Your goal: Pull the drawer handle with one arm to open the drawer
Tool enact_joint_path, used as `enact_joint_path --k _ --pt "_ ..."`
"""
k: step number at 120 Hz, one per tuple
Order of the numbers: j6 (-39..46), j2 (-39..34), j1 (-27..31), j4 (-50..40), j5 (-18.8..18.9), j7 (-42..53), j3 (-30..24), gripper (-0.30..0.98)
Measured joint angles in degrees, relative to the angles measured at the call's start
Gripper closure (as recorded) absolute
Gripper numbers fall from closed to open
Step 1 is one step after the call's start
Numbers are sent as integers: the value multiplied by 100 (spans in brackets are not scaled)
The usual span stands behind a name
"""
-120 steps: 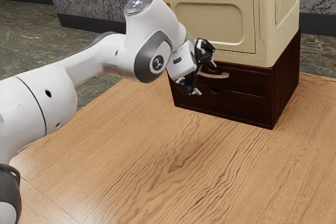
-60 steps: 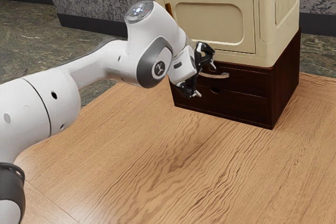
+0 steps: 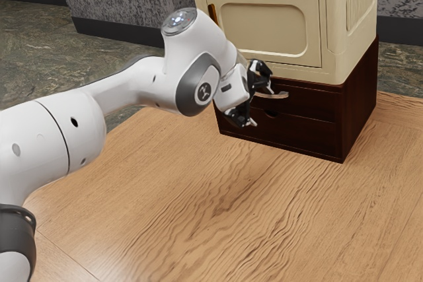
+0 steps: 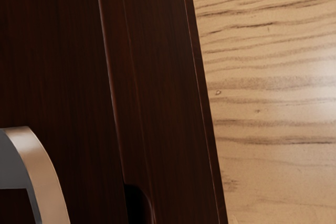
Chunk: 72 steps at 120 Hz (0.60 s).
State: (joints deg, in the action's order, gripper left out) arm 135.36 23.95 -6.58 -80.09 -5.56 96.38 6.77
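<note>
I find my black two-finger gripper (image 3: 260,104) spread, grasping nothing, near the curved silvery metal handle (image 3: 281,95) of the closed dark-brown wooden drawer (image 3: 310,105).

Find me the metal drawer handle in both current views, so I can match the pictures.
Exterior view: the handle is on the upper drawer's front, just to the view's right of the gripper.
Wrist view: the handle, partly cut off, lies past the notch from the wooden tabletop.
Shared landmark: the dark notch near the handle.

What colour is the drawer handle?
The handle is silvery metallic, seen most fully in the exterior view.
</note>
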Motion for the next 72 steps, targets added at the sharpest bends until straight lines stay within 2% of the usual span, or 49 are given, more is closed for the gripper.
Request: enact_joint_path --k 72 --pt "-68 -26 -17 33 -8 1 1 42"
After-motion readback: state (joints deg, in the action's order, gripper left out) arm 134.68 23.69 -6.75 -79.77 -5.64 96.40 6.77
